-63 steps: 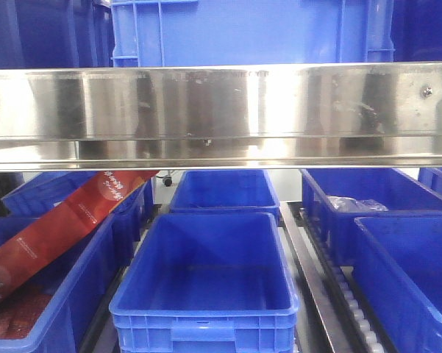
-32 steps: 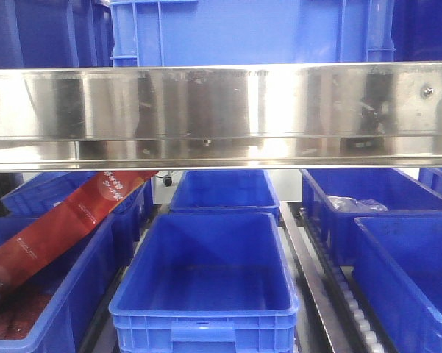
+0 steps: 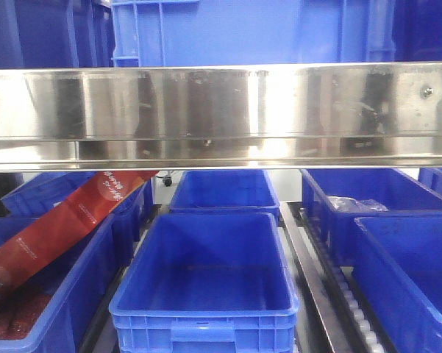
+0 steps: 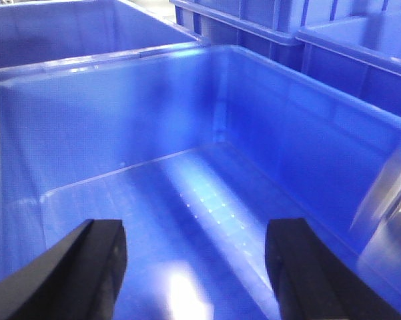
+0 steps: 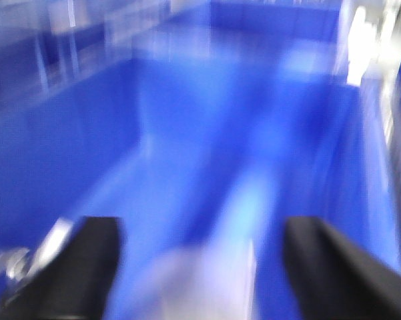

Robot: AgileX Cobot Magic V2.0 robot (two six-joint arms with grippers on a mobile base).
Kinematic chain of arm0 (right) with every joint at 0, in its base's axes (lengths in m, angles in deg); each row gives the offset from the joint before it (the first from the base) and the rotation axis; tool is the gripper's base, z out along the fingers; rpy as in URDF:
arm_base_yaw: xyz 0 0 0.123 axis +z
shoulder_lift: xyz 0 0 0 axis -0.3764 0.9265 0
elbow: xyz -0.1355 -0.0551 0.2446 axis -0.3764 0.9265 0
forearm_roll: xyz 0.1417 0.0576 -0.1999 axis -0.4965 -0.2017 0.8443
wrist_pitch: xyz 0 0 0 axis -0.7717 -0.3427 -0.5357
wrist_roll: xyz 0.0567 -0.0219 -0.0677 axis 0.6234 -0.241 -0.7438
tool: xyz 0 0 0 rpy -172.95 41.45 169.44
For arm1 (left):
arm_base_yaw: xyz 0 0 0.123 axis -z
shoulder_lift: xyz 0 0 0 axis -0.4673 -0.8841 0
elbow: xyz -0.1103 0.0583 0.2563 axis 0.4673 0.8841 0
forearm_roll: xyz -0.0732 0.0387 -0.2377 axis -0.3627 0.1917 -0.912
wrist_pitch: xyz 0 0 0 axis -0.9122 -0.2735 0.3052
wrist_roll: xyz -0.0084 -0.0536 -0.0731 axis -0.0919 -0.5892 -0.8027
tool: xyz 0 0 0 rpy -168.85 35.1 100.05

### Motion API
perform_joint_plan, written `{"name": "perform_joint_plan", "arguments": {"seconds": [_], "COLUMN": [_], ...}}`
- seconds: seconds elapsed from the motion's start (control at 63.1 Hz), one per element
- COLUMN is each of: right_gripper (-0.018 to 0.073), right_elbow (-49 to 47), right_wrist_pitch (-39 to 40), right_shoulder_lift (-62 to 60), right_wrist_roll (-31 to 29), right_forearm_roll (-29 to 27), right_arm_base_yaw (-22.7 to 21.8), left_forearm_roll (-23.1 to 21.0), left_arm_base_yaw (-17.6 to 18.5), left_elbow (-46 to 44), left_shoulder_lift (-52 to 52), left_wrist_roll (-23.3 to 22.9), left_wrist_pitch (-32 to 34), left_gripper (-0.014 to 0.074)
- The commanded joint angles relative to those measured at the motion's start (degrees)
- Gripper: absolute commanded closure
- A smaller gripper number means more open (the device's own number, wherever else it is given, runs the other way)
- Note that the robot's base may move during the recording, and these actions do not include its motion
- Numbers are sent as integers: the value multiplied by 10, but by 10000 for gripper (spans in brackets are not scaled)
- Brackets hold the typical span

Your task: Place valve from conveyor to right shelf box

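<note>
Hovering over blue bin (image 4: 253,133): left claw (image 4: 197,267) open, nothing held.

Front view level under shelf rail (image 3: 221,110); wrist views close, down into blue bins (image 4: 253,133)

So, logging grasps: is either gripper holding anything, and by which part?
Nothing. Left gripper and right gripper are both open, empty.

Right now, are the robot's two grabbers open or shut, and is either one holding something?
Left gripper: open, fingers wide apart, holding nothing, over a blue box.
Right gripper: open, fingers apart; the view is blurred, nothing clearly held.
</note>
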Motion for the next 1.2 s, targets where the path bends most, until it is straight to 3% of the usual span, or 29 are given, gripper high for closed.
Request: {"name": "perform_joint_plan", "arguments": {"seconds": [0.0, 0.127, 0.222, 0.285, 0.396, 0.459, 0.697, 0.934, 1.093, 1.188], "right_gripper": [127, 188, 379, 534, 728, 727, 727, 727, 727, 727], "right_elbow": [-5, -5, -5, -5, -5, -5, 10, 157, 283, 345], "right_wrist_pitch": [14, 9, -2, -3, 3, 4, -84, -11, 77, 92], "right_shoulder_lift": [-7, -7, -7, -7, -7, -7, -46, -162, -264, -316], "right_wrist_roll": [-3, -3, -3, -3, -3, -3, -3, -3, -3, -3], "right_forearm_roll": [-2, -2, -2, -2, -2, -2, -2, 1, 24, 36], "right_arm_base_yaw": [1, 1, 1, 1, 1, 1, -20, -46, -46, -46], "left_forearm_roll": [-3, -3, -3, -3, -3, -3, -3, -3, -3, -3], "left_arm_base_yaw": [2, 2, 2, 2, 1, 0, -3, -6, -6, -6], "left_elbow": [-5, -5, -5, -5, -5, -6, -6, 87, 215, 301], "left_shoulder_lift": [3, 3, 3, 3, 3, 3, 44, 127, 207, 252], "left_wrist_roll": [-4, -4, -4, -4, -4, -4, -4, -4, -4, -4], "left_wrist_pitch": [12, 12, 12, 12, 20, 23, -29, 37, 112, 146], "left_gripper": [235, 238, 288, 383, 600, 710, 707, 707, 707, 707]}}
